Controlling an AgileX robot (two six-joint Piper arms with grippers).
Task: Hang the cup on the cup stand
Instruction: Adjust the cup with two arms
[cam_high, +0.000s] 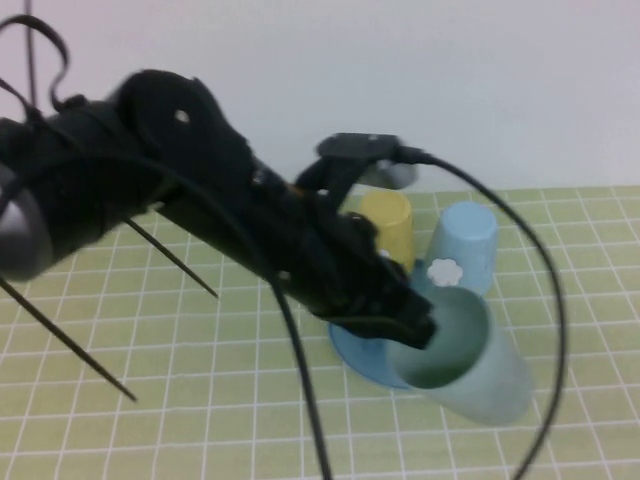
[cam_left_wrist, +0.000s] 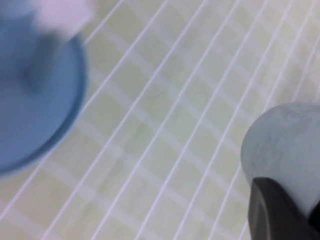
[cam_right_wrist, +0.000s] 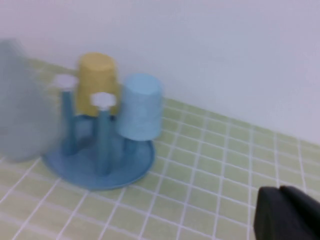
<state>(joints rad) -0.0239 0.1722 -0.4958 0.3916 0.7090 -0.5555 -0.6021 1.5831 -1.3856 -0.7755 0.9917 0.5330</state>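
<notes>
The pale sage cup (cam_high: 465, 365) is tilted with its mouth toward the camera, just in front of and to the right of the cup stand (cam_high: 352, 352). My left gripper (cam_high: 415, 325) reaches across the table and is shut on the cup's rim. In the left wrist view the cup (cam_left_wrist: 287, 145) sits against one dark finger (cam_left_wrist: 272, 210), with the stand's base (cam_left_wrist: 30, 125) off to one side. A free peg with a white flower cap (cam_high: 443, 270) rises behind the cup. My right gripper (cam_right_wrist: 285, 215) is shut and empty, low over the mat, away from the stand (cam_right_wrist: 100, 170).
A yellow cup (cam_high: 388, 226) and a light blue cup (cam_high: 464, 243) hang upside down on the stand's back pegs. A black cable (cam_high: 545, 300) loops over the right of the green grid mat. A white wall stands behind.
</notes>
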